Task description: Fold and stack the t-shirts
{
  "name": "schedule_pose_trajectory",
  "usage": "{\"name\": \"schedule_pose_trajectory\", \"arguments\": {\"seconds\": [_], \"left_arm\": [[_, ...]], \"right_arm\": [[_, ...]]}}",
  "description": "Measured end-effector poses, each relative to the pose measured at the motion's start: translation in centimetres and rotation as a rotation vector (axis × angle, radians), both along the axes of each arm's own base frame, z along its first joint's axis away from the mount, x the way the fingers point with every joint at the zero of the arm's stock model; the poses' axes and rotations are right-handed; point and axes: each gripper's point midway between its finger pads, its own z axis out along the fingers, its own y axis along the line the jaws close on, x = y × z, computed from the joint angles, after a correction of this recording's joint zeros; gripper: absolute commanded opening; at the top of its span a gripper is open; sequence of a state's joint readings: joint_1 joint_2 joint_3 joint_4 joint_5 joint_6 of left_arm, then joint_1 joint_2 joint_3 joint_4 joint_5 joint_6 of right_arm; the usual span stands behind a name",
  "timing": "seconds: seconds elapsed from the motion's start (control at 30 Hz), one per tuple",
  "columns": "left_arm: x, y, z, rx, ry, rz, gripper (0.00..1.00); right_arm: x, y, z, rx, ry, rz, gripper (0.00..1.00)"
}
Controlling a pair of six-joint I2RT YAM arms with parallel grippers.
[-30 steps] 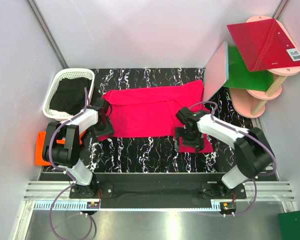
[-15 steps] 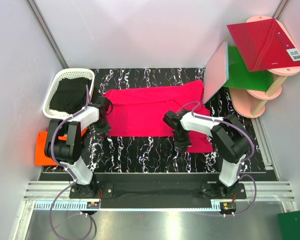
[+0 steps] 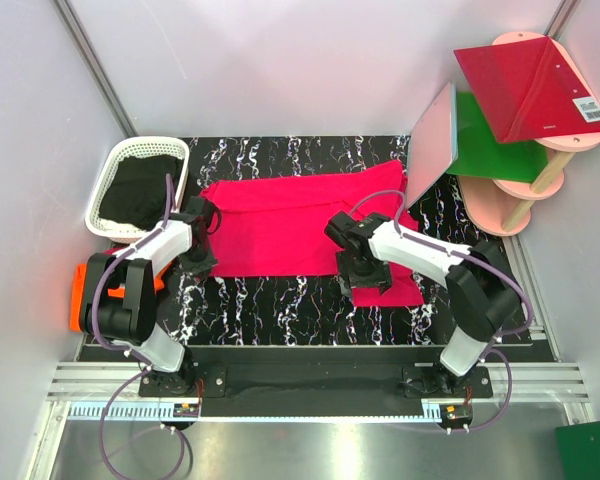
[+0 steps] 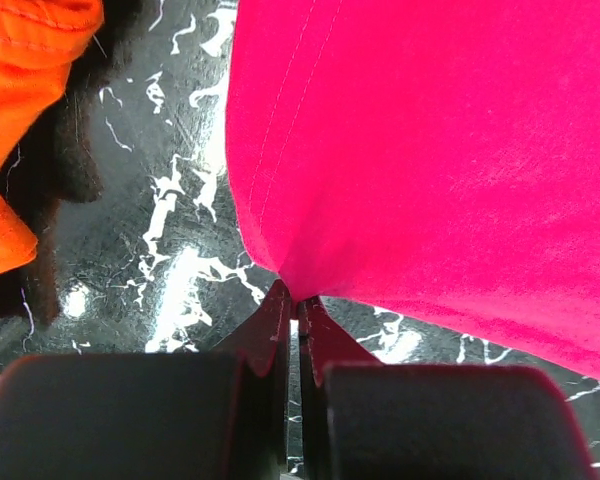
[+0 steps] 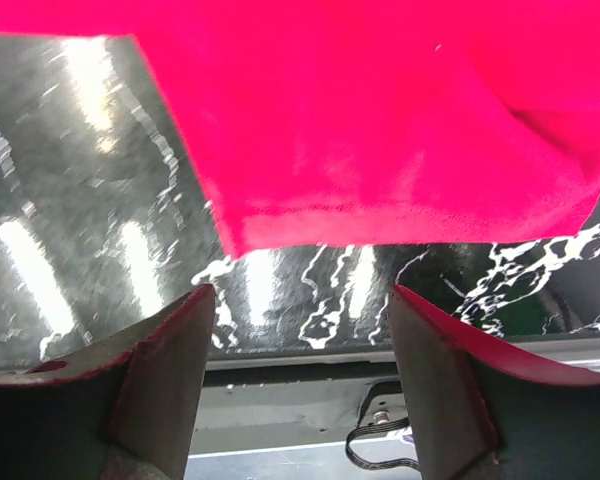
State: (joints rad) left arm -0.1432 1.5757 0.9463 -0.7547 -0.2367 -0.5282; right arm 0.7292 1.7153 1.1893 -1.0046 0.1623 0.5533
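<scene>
Early days: the pink shirt (image 3: 300, 220) lies partly folded. The left gripper (image 4: 296, 305) pinches its near corner; the right gripper (image 5: 300, 290) gapes above the hem, holding nothing. The orange shirt (image 3: 78, 295) waits; nothing stacked.

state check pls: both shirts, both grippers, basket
pink t-shirt: partly folded on the table, near-left edge pinched
orange t-shirt: lying off to the left, not held
left gripper: shut on the pink t-shirt
right gripper: open at the pink t-shirt's near edge, holding nothing
basket: upright, holds dark cloth
</scene>
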Motion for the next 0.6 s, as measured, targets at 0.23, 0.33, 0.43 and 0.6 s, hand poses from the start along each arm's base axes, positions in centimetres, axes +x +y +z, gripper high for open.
{"name": "schedule_pose_trajectory", "arguments": {"seconds": [0.23, 0.33, 0.43, 0.6], "left_arm": [[-0.8, 0.2, -0.7, 0.005, 0.027, -0.004, 0.00], [-0.9, 0.2, -0.7, 0.006, 0.028, -0.007, 0.00], [-0.9, 0.2, -0.7, 0.007, 0.030, -0.011, 0.00], [-0.9, 0.2, -0.7, 0.009, 0.032, -0.021, 0.00]], "right_arm": [[-0.5, 1.3, -0.9, 0.004, 0.011, 0.036, 0.75], [-0.9, 2.0, -3.1, -0.030, 0.061, 0.054, 0.71], [-1.0, 3.1, -3.9, -0.048, 0.090, 0.075, 0.38], [-1.0, 4.6, -4.3, -0.068, 0.088, 0.095, 0.00]]}}
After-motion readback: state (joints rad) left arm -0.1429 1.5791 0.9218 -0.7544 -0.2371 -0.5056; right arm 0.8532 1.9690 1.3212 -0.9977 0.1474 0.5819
